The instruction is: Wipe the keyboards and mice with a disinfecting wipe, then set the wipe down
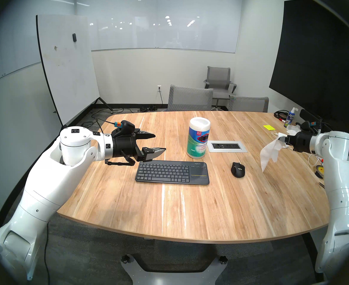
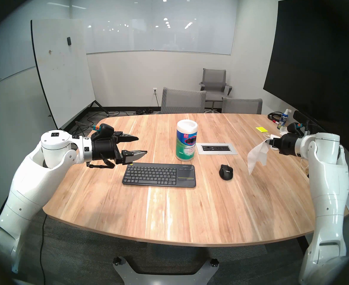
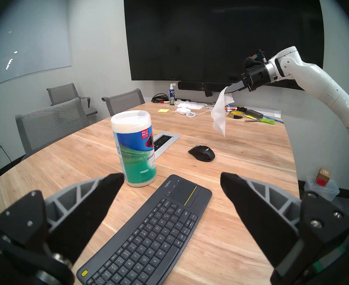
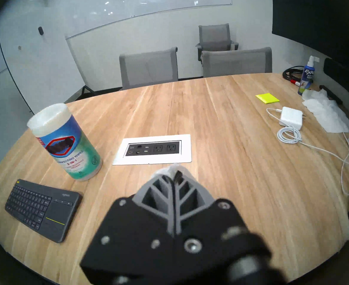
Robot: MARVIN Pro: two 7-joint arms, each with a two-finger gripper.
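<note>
A dark grey keyboard [image 1: 172, 173] [image 2: 159, 174] [image 3: 149, 233] [image 4: 43, 208] with a touchpad lies flat in the middle of the wooden table [image 1: 169, 208]. The small black mouse [image 1: 237, 169] [image 2: 226, 171] [image 3: 202, 153] sits to its right. My right gripper [image 1: 282, 139] [image 2: 268, 142] [image 3: 229, 90] [image 4: 174, 173] is shut on the top of the white disinfecting wipe [image 1: 269, 153] [image 2: 257, 156] [image 3: 219, 113], which hangs in the air right of the mouse. My left gripper [image 1: 159, 142] [image 2: 141, 145] [image 3: 171, 181] hovers open and empty above the keyboard's left end.
A white wipes canister [image 1: 198, 137] [image 3: 134, 148] [image 4: 64, 142] stands behind the keyboard, beside a power outlet panel [image 1: 226, 146] [image 4: 153, 149]. At the far right lie a spray bottle [image 1: 290, 116], crumpled tissues [image 4: 330, 113], a yellow sticky pad [image 4: 267, 98], a charger with cables [image 4: 290, 118], tape and scissors [image 3: 266, 120]. Chairs stand behind the table.
</note>
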